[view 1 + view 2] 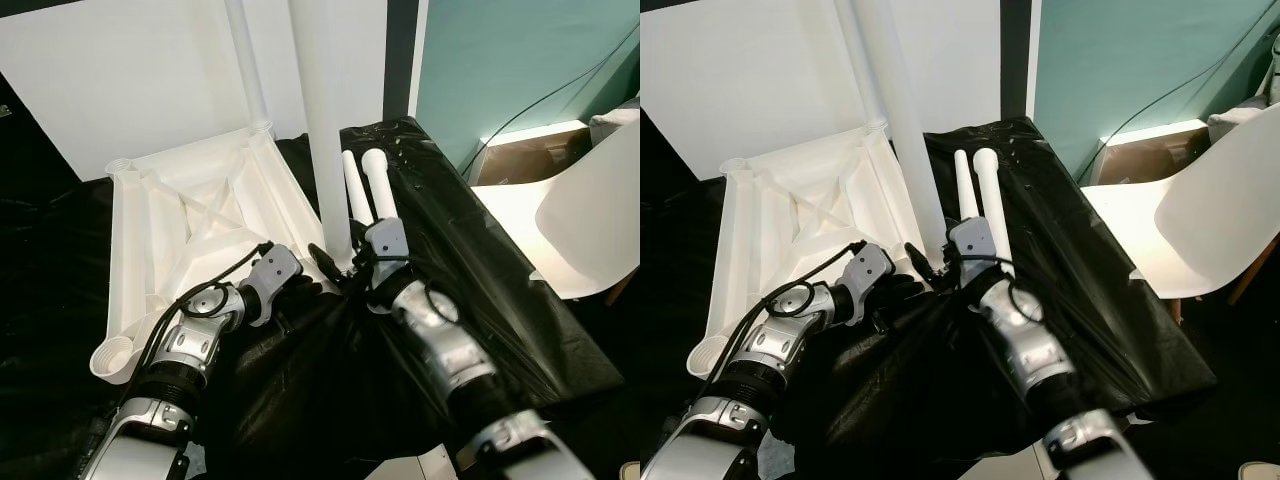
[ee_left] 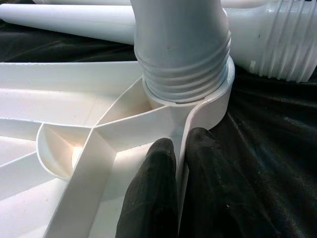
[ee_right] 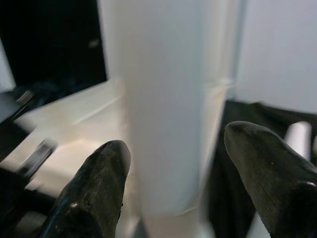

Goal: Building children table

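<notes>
Jaws: left gripper [image 2: 176,193] clenched on tabletop rim [image 2: 198,116], steadying it; right gripper [image 3: 178,163] released, astride upright leg [image 1: 325,130] at frame centre, for screwing in.

The upright table leg [image 1: 322,120] is running out past the top edge, so its upper end is cut off. The right gripper [image 3: 185,168] is appearing blurred around it; finger contact cannot be confirmed. The white chair [image 1: 1200,215] is being cropped at the edge.
</notes>
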Controlling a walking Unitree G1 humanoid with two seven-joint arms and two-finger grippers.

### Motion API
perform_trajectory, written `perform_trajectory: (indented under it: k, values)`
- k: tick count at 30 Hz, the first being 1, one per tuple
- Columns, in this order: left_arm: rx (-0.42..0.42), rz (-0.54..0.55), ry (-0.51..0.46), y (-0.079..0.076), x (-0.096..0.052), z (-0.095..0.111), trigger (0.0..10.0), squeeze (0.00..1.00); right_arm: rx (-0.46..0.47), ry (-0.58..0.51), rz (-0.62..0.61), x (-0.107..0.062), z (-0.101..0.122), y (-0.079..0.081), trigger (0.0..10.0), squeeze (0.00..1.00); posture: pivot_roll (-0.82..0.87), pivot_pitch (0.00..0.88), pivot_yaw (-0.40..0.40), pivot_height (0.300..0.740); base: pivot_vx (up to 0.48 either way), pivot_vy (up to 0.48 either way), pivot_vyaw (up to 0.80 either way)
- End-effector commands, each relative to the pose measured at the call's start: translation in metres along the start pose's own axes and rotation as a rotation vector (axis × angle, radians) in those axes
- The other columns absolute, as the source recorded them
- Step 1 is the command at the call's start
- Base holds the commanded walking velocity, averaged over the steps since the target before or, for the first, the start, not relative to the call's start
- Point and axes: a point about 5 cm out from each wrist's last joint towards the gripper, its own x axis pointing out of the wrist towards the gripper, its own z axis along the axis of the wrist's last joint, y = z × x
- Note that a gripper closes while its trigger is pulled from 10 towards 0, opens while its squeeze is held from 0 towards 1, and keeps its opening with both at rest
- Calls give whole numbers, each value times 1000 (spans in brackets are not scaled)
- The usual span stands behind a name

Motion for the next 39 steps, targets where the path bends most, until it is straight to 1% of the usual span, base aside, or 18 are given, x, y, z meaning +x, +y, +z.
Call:
perform_trajectory:
  k: [1, 2, 3, 5, 8, 9, 11, 12, 16, 21, 22, 25, 28, 30, 32, 34, 37, 39]
  values:
    - [-71, 74, 78, -3, 0, -22, 10000, 0, 27, 65, 65, 1, -6, -9, 10000, 0, -78, 0, 76, 740, 0, 0, 0]
    - [-70, 69, 76, -4, 1, -21, 10000, 0, 27, 97, 85, 1, -8, -18, 10000, 0, -73, 0, 73, 740, 0, 0, 0]
    - [-70, 69, 76, -4, 1, -21, 10000, 0, 27, 97, 85, 1, -8, -18, 10000, 0, -73, 0, 73, 740, 0, 0, 0]
    - [-68, 62, 74, -4, 1, -21, 10000, 0, 29, 144, 112, 0, -9, -29, 10000, 0, -70, 0, 73, 740, 0, 0, 0]
    - [-67, 59, 75, -4, 1, -21, 10000, 0, 33, 176, 140, -1, -11, -35, 10000, 0, -69, 0, 74, 740, 0, 0, 0]
    - [-67, 54, 76, -5, 1, -21, 10000, 0, 26, 195, 165, -1, -12, -37, 2392, 0, -68, 0, 76, 740, 0, 0, 0]
    - [-66, 51, 77, -5, 0, -21, 10000, 0, 20, 206, 181, -2, -13, -38, 2392, 0, -68, 0, 76, 740, 0, 0, 0]
    - [-64, 45, 78, -5, 0, -21, 10000, 0, 19, 217, 204, -3, -14, -39, 0, 0, -67, 0, 78, 740, 0, 0, 0]
    - [-60, 39, 79, -5, 0, -21, 10000, 0, 20, 237, 252, -3, -14, -41, 0, 0, -66, 0, 80, 740, 0, 0, 0]
    - [-55, 37, 79, -4, 0, -20, 10000, 0, 39, 252, 271, -2, -15, -46, 0, 0, -65, 0, 80, 740, 0, 0, 0]
    - [-54, 34, 79, -3, 0, -20, 10000, 0, 66, 273, 255, -3, -16, -51, 0, 0, -65, 0, 80, 740, 0, 0, 0]
    - [-53, 32, 79, -4, 1, -19, 10000, 0, 101, 295, 221, -5, -17, -57, 0, 0, -65, 0, 80, 740, 0, 0, 0]
    - [-54, 30, 80, -4, 0, -20, 10000, 0, 148, 286, 158, -5, -21, -52, 0, 0, -59, 0, 75, 740, 0, 0, 0]
    - [-54, 29, 81, -4, -1, -21, 10000, 0, 159, 270, 125, -5, -22, -48, 0, 0, -56, 0, 76, 740, 0, 0, 0]
    - [-56, 28, 84, -5, -2, -22, 10000, 0, 220, 179, -89, -2, -27, -23, 0, 0, -50, 0, 83, 740, 0, 0, 0]
    - [-57, 27, 86, -5, -3, -22, 10000, 0, 260, 133, -212, -3, -28, -2, 0, 0, -49, 0, 84, 740, 0, 0, 0]
    - [-57, 26, 86, -5, -3, -22, 10000, 0, 264, 121, -225, -3, -28, 5, 0, 0, -49, 0, 84, 740, 0, 0, 0]
    - [-55, 24, 87, -4, -3, -22, 10000, 0, 264, 82, -267, 0, -24, 11, 0, 0, -43, 0, 86, 740, 0, 0, 0]
